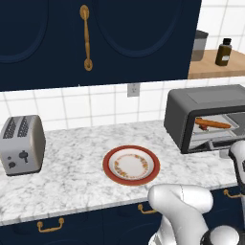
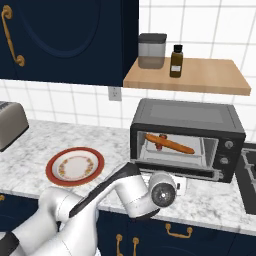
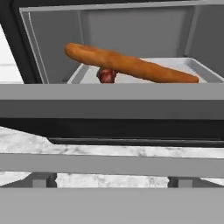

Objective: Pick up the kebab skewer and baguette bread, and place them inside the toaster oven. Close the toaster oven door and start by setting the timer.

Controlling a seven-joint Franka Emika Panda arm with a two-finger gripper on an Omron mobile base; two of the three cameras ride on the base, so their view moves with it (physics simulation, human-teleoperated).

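The toaster oven (image 1: 206, 103) (image 2: 187, 115) stands on the counter's right side with its door (image 2: 175, 173) (image 3: 109, 109) dropped open. Inside, on the tray, the long orange-brown baguette bread (image 1: 213, 124) (image 2: 170, 143) (image 3: 131, 65) lies across the kebab skewer (image 2: 160, 141) (image 3: 106, 75), of which a dark red chunk peeks out beneath it. My gripper (image 2: 182, 183) hangs low right in front of the door, empty and open. The door's bar handle (image 3: 109, 164) runs across the hand view just ahead. Three knobs (image 2: 228, 145) sit on the oven's right panel.
A red-rimmed plate (image 1: 131, 165) (image 2: 75, 166) lies bare mid-counter. The silver toaster (image 1: 21, 143) stands at the far left. Above the oven, a wooden shelf (image 2: 210, 80) carries a canister (image 2: 151, 50) and a bottle (image 2: 175, 61). A stove edge (image 2: 250, 170) adjoins the oven's right.
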